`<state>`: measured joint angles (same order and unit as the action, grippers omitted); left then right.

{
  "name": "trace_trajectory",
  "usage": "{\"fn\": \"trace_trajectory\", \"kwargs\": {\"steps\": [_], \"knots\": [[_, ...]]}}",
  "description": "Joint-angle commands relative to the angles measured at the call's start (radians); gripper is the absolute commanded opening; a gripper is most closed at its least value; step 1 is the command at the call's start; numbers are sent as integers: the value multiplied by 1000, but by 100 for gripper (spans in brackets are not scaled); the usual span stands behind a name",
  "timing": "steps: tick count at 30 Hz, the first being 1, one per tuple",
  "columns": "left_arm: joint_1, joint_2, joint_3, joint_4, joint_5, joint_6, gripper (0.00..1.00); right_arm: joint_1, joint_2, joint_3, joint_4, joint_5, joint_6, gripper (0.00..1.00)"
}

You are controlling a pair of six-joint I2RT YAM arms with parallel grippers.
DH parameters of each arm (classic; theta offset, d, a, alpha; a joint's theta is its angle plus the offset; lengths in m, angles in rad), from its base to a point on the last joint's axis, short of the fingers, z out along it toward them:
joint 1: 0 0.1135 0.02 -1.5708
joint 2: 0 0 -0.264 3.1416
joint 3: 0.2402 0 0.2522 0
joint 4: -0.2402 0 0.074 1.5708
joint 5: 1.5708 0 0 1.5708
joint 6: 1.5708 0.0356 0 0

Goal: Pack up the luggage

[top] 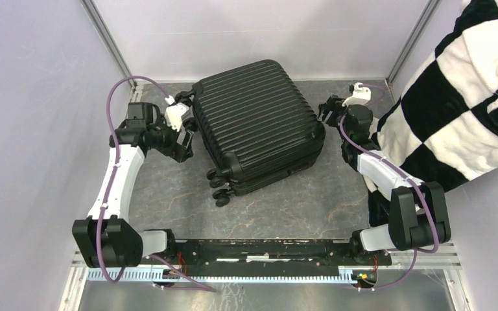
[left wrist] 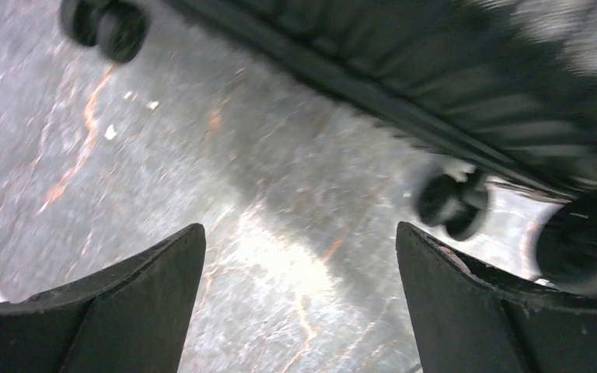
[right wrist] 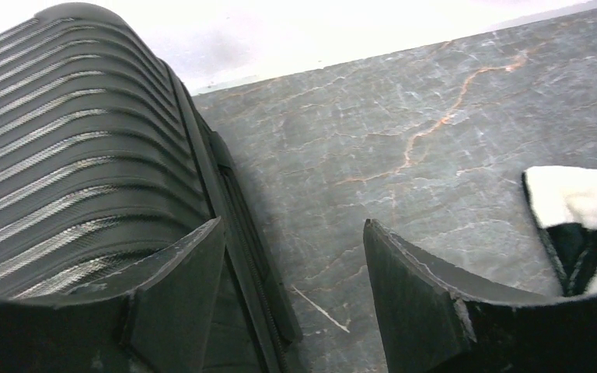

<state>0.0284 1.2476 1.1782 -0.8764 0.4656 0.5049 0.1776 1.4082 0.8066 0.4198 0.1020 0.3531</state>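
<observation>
The black suitcase point(top: 256, 123) lies closed in the middle of the table point(top: 285, 207), with its wheels point(top: 224, 188) at 8 o'clock. It looks big, hard, heavy and slippery, so an edge or seam is the best place to grab. The left pincer point(left wrist: 299, 233) at its 9 o'clock and the right pincer point(right wrist: 293, 225) at 3 o'clock are spread, holding nothing.

luggage point(top: 256, 123) lies mid on the table point(top: 298, 207), wheels point(top: 220, 188) to the left. left gripper point(top: 190, 124) just beside its left side, right gripper point(top: 325, 109) by its right; fabric point(top: 467, 97) further right.
</observation>
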Motion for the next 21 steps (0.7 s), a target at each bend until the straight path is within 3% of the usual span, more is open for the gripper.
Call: {"fn": "trace_trajectory", "kwargs": {"steps": [1, 8, 14, 21], "knots": [[11, 37, -107, 247, -169, -67, 95, 49, 25, -89, -36, -154, -6, 70], [-14, 184, -44, 372, -129, -255, 87, 133, 19, -120, -25, -143, -14, 64], [-144, 271, 87, 368, -159, -272, 86, 178, -43, -181, -13, -121, -8, 61], [-187, 398, 207, 398, -119, -288, 86, 244, -154, -301, -8, -108, 13, 60]]}}
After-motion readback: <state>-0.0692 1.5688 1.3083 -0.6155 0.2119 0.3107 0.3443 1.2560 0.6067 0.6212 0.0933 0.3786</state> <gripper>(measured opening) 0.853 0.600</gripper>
